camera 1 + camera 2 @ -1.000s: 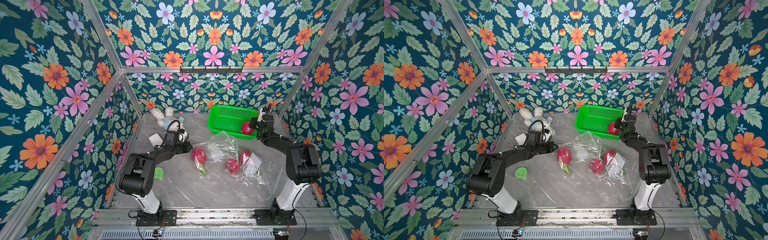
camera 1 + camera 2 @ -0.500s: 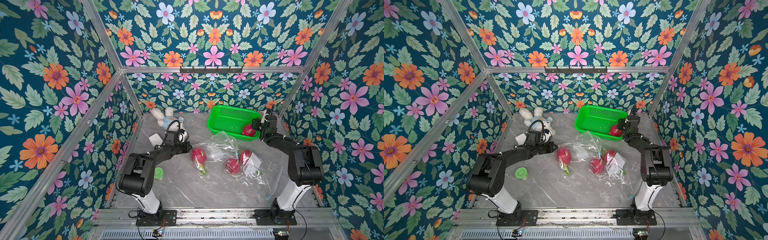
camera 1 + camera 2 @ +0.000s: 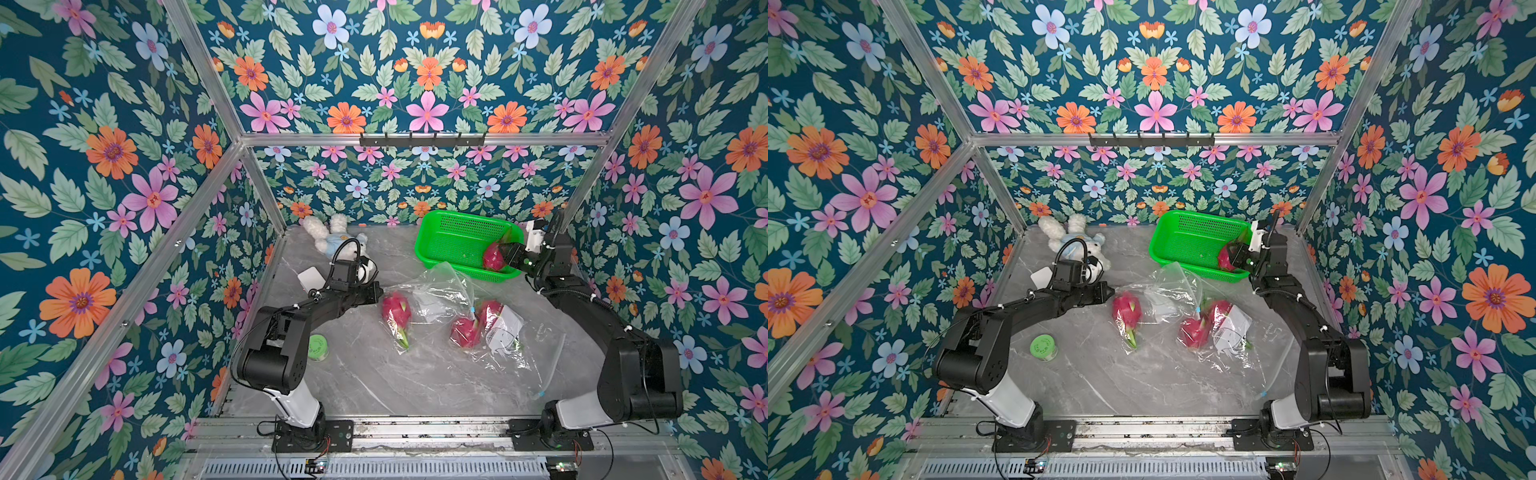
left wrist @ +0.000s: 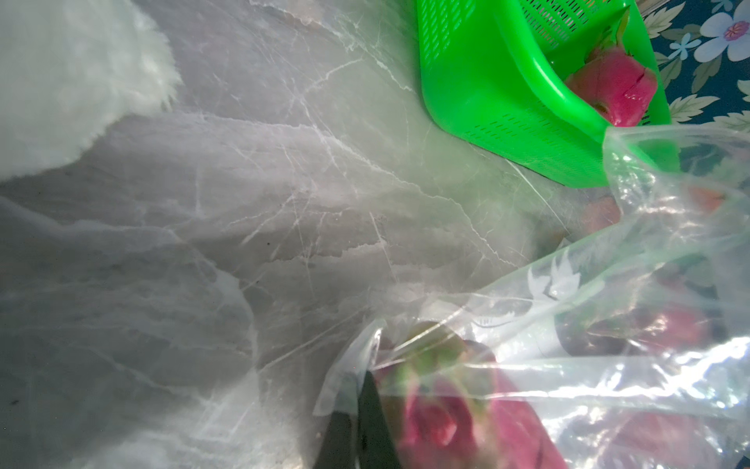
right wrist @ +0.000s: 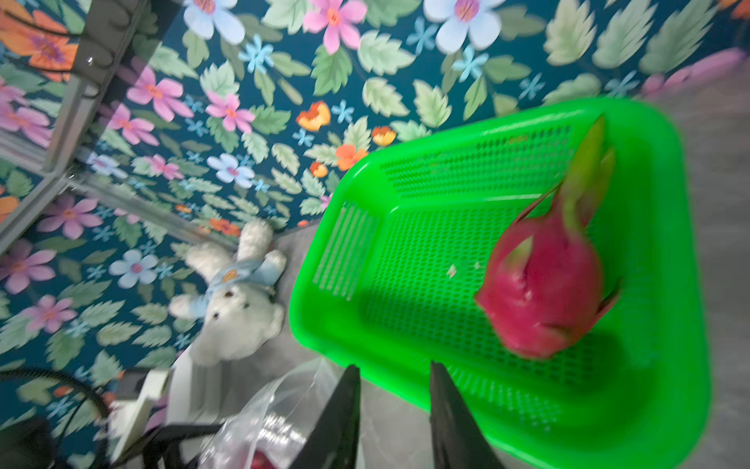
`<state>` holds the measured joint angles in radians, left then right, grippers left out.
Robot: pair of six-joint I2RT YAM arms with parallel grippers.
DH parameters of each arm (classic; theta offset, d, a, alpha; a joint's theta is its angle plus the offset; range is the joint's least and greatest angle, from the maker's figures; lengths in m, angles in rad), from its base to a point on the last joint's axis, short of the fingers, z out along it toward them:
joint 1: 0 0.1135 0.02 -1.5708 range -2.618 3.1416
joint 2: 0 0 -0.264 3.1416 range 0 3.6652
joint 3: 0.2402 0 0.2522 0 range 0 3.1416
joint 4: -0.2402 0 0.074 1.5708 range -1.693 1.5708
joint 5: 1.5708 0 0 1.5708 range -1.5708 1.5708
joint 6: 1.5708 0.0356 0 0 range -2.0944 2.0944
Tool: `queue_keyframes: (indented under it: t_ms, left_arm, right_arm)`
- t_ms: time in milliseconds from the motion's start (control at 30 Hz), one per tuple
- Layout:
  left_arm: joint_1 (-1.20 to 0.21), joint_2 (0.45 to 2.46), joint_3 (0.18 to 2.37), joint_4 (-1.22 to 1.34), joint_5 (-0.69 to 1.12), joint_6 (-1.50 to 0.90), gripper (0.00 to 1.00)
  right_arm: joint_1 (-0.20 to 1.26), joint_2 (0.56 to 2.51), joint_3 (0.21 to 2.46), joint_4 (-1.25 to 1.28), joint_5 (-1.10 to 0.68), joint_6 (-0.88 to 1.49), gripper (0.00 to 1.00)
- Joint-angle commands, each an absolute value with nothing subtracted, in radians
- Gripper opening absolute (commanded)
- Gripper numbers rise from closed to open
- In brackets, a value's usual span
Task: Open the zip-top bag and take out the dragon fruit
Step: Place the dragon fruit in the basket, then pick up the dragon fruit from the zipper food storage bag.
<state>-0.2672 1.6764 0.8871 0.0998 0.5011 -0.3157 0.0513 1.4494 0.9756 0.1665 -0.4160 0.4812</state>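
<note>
The right gripper [image 5: 394,367] has its jaws apart and empty. One dragon fruit [image 5: 544,292] lies ahead of them, inside the green basket [image 5: 308,337]. The left gripper [image 4: 361,377] is closed and seems to pinch the zip-top bag [image 4: 608,284] edge. Another fruit [image 4: 438,410] lies bagged just beside its tips.

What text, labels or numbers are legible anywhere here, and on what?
Nothing is legible.
White label inside the zip-top bag: dark print, too small.
Grey lettering on the bag's clear film: too faint.
White printed mark on the bag, left wrist view: blurred, no letters made out.
Orange badge on the plush bear: blurred.
Green round lid: surface marks too small.
</note>
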Motion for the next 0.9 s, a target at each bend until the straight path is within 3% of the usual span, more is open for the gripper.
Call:
queue_keyframes:
  t_ms: [0, 267, 533, 667, 700, 767, 867]
  left_arm:
    - [-0.266, 1.669, 0.897, 0.099, 0.482, -0.296, 0.00]
    - [-0.266, 1.680, 0.904, 0.118, 0.475, -0.301, 0.00]
    - [-0.266, 1.660, 0.890, 0.133, 0.442, -0.313, 0.02]
    - [-0.266, 1.610, 0.867, 0.123, 0.404, -0.329, 0.45]
    - [-0.266, 1.593, 0.862, 0.114, 0.398, -0.333, 0.51]
    - [-0.267, 1.551, 0.841, 0.089, 0.385, -0.347, 0.60]
    - [-0.265, 1.483, 0.779, 0.064, 0.379, -0.371, 0.62]
  right_arm:
    - [0.115, 1.430, 0.939, 0.128, -0.527, 0.512, 0.24]
    - [0.164, 1.530, 0.913, 0.211, -0.665, 0.609, 0.08]
    - [0.264, 1.650, 0.957, 0.261, -0.775, 0.673, 0.05]
    - [0.297, 1.701, 0.928, 0.346, -0.803, 0.742, 0.04]
    - [0.302, 1.705, 0.920, 0.360, -0.806, 0.755, 0.04]
    - [0.316, 1.706, 0.912, 0.362, -0.810, 0.761, 0.04]
    - [0.345, 1.701, 0.903, 0.357, -0.811, 0.763, 0.04]
